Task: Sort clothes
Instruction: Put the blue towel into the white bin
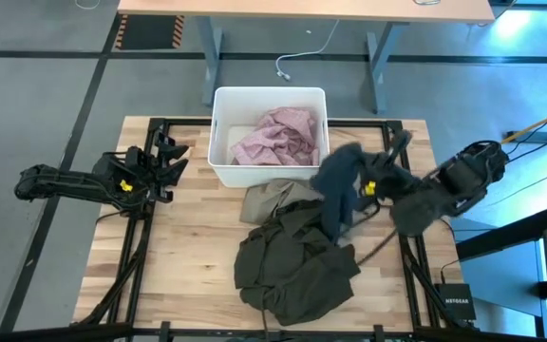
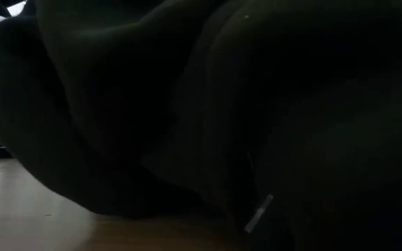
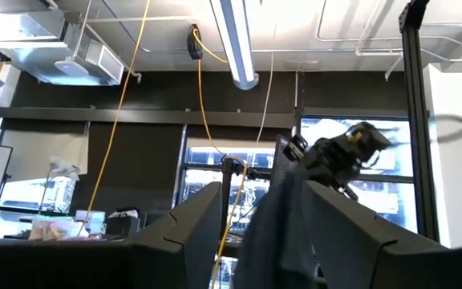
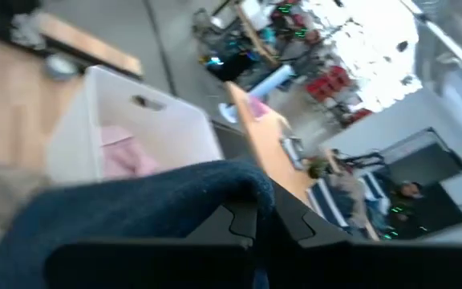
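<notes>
My right gripper [image 1: 362, 182] is shut on a navy-blue garment [image 1: 340, 185], held above the table just right of the white tub [image 1: 218, 142]. The navy garment also shows in the left wrist view [image 3: 283, 233]. A pale pink garment [image 1: 278, 136] lies in the tub. A dark olive-green garment [image 1: 297, 261] lies bunched on the table at the near middle, over part of a khaki-beige one [image 1: 272, 198]. My left gripper [image 1: 174, 161] is open and empty at the table's left, left of the tub. My right gripper holds the navy-blue garment by a bunched upper fold [image 4: 215, 185] that lies over its fingers. The fingers come level from the table's right. The cloth hangs slack below them, its lower end [image 1: 335, 226] over the olive-green garment; whether it touches I cannot tell.
The low view is filled by dark cloth [image 2: 187, 104] close to the camera, with a strip of wooden table [image 2: 19, 209] below it. Bare table [image 1: 188, 247] lies left of the heap. A desk [image 1: 302, 8] stands beyond the far edge.
</notes>
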